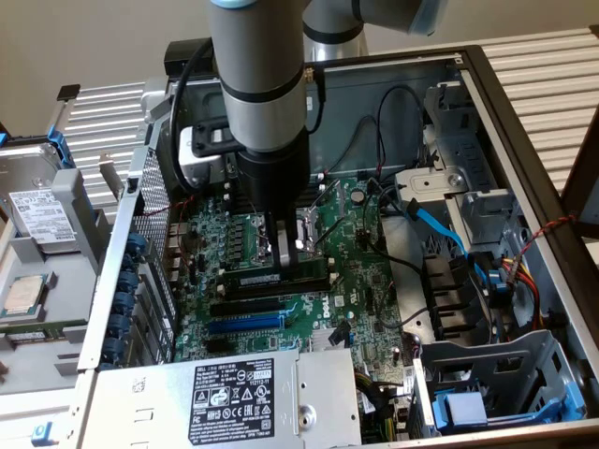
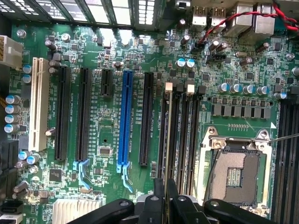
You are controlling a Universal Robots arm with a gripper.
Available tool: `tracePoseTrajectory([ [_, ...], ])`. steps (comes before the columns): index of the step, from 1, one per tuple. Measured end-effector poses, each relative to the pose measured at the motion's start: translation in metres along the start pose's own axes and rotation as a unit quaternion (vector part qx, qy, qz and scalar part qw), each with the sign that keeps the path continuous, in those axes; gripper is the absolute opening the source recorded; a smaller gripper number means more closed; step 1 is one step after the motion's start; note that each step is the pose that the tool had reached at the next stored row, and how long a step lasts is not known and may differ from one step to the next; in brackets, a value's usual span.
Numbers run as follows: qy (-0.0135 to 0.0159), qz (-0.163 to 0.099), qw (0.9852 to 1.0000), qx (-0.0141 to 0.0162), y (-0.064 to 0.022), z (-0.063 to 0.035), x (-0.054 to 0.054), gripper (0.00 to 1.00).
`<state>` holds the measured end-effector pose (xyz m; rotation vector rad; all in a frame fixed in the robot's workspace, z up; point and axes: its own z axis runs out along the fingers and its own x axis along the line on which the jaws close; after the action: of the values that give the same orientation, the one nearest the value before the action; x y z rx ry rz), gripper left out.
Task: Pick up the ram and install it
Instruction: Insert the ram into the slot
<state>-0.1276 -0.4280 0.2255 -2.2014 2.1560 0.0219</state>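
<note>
1. Left margin, exterior view. A hard drive (image 1: 39,217) and a loose processor chip (image 1: 22,296) lie outside the case, just beside its left wall (image 1: 117,281). That wall carries a column of blue clips and bounds the motherboard on this side.

2. Near edge. The power supply (image 1: 234,398) closes off the front of the board. The blue expansion slot (image 1: 245,323) lies between it and the memory slots.

3. Centre. The arm descends vertically into the case. The hand (image 1: 285,245) sits low over the board, with open room on both sides along the slot line.

4. Hand and ram. In the wrist view the hand (image 2: 165,198) is clamped on the ram (image 2: 167,135), one fingertip (image 2: 159,193) on each face. The ram stands on edge, directly beneath the hand, along the memory slot nearest the expansion slots. In the exterior view the ram (image 1: 281,279) lies across under the fingers. Whether it is fully seated cannot be told.

5. Right side. The processor socket (image 2: 233,172) lies just beside the memory slots. A blue cable (image 1: 440,229), loose wiring and a drive cage (image 1: 505,374) crowd the space before the right wall (image 1: 524,168).
</note>
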Motion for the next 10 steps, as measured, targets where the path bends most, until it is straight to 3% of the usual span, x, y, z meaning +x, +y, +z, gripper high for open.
tracePoseTrajectory([
  [10, 0.0001, 0.000, 1.0000, 0.0015, 0.0005, -0.0001, 0.0003, 0.14],
])
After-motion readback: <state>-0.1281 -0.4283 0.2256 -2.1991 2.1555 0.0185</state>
